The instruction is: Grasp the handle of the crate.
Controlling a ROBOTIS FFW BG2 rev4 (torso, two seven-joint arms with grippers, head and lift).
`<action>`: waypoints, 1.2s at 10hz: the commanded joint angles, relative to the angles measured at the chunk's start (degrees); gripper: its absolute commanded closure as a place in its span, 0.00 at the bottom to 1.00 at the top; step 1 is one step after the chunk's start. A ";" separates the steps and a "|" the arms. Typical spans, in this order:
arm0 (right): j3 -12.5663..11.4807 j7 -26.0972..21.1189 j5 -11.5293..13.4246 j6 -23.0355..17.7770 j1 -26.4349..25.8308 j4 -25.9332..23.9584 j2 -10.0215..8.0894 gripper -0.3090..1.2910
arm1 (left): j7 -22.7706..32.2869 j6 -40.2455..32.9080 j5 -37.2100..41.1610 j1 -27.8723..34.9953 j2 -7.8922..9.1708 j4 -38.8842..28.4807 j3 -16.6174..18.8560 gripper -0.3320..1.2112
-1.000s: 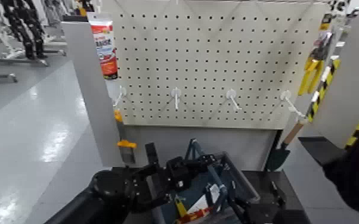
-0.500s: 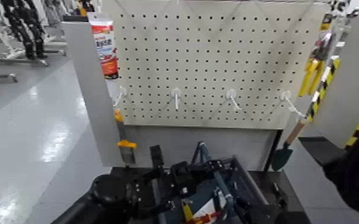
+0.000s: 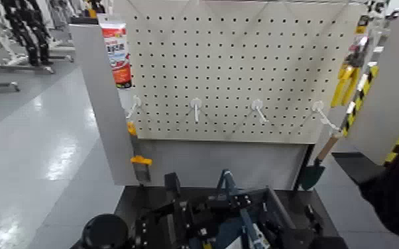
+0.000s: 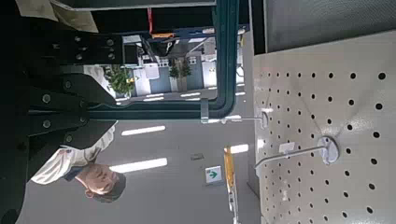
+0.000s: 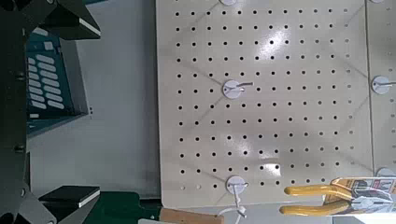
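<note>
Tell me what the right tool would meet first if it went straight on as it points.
Probably the side of the crate: it fills much of the gap between the right tool's open fingers. The grey panel below the pegboard sits beyond it. Depth is unclear.

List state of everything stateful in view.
Thin blue-grey plastic bail handle: raised upright over crate.
Dark blue-grey slotted plastic crate: upright on dark platform.
Left hand: low by the handle; grip unclear.
Right hand: open, facing white pegboard.
Green wooden-shafted trowel: blade down, below rightmost hook.
Yellow-handled pliers: on pegboard.
</note>
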 commanded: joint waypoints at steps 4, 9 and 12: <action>-0.14 0.00 0.08 0.04 0.24 -0.09 0.02 0.27 | 5.61 0.96 4.07 6.67 2.79 -11.83 3.12 0.98; -0.32 0.26 0.26 -0.40 0.42 -0.26 0.11 0.27 | 7.28 1.14 4.77 9.04 2.96 -14.73 4.79 0.98; -0.40 0.26 0.26 -0.31 0.51 -0.26 0.11 0.28 | 7.90 1.23 4.77 9.39 3.05 -15.08 5.40 0.98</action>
